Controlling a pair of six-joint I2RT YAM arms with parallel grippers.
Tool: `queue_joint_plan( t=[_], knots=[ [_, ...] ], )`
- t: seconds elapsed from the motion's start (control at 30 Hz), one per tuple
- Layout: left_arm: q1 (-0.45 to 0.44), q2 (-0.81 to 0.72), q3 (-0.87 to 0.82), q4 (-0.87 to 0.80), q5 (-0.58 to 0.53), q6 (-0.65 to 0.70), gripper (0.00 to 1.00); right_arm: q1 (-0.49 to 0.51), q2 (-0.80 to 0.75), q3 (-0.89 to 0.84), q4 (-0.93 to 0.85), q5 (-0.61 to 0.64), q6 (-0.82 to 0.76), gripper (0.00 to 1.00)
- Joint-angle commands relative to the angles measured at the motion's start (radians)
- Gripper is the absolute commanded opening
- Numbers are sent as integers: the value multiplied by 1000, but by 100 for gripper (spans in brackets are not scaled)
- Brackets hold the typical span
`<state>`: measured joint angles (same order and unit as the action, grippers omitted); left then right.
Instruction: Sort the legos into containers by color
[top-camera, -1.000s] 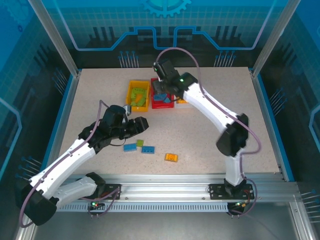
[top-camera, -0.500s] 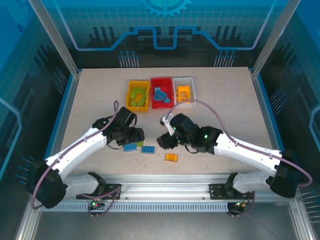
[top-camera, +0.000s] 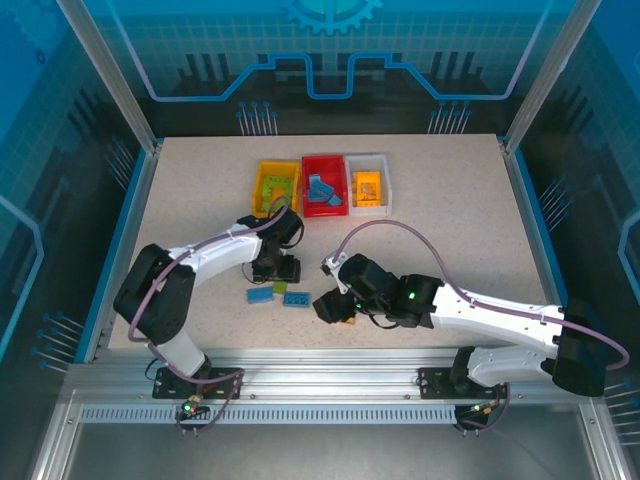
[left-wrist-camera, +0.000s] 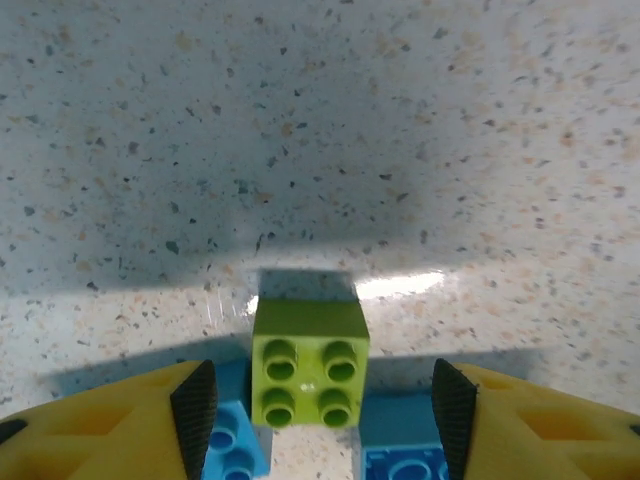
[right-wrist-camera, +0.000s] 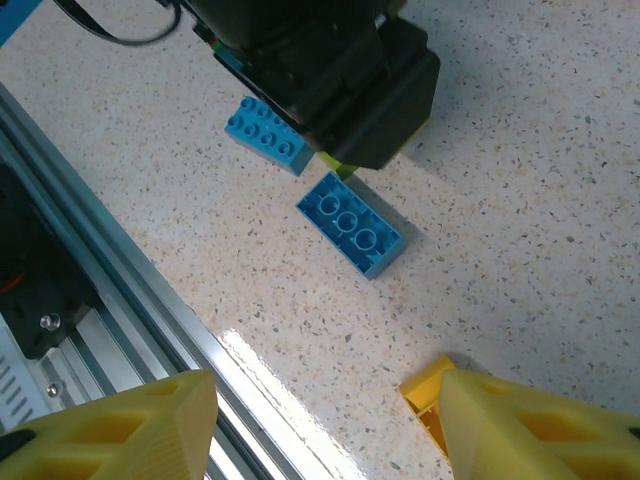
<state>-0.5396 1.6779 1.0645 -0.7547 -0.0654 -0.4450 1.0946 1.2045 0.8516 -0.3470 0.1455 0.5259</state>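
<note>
Near edge: right gripper (right-wrist-camera: 325, 400), jaws apart, nothing between them. One corner of an orange brick (right-wrist-camera: 428, 392) shows just inside one finger. The rest is hidden, so its long axis can't be told. Judged: the gripper needs to shift toward that side to centre on it.

Next out: a blue brick (right-wrist-camera: 350, 225) lying at a slant, and a second blue brick (right-wrist-camera: 268, 132) beyond it, both loose on the table (left-wrist-camera: 400, 150).

Between them: green brick (left-wrist-camera: 308, 375), lime, square, four studs up, lying flat. Left gripper (left-wrist-camera: 323, 405) straddles it, jaws apart with a gap on each side, not clamped. The brick has no long axis to match. The left arm is clearly the nearer one.

Far: yellow bin (top-camera: 259, 188) holding greens, straight beyond the left gripper. Then red bin (top-camera: 324, 159) with blues and white bin (top-camera: 386, 185) with orange.
</note>
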Motion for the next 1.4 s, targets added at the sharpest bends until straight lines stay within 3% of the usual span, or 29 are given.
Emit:
queue_joint_plan(
  t=[0.0, 0.23, 0.5, 0.67, 0.83, 1.0, 1.2, 1.37],
  knots=[
    [-5, 26, 28, -20, -24, 37, 63, 13, 11, 15, 31, 1, 23, 62],
    [-7, 92, 17, 14, -2, 44, 55, 13, 14, 13, 29, 6, 36, 62],
    [-12, 79, -1, 46, 1, 34, 40, 10, 18, 5, 24, 20, 41, 62],
    [-11, 51, 36, 37, -28, 27, 38, 1, 13, 9, 32, 32, 43, 62],
    [41, 50, 177, -21, -30, 42, 38, -69, -16, 20, 89, 59, 56, 62],
    [132, 114, 387, -73, -17, 76, 38, -198, -15, 8, 308, 36, 88, 62],
    [228, 250, 618, -75, -20, 116, 38, -308, 104, 98, 458, 4, 111, 62],
    [273, 386, 773, -61, -40, 146, 39, -331, 200, 206, 443, -32, 102, 62]
  ],
)
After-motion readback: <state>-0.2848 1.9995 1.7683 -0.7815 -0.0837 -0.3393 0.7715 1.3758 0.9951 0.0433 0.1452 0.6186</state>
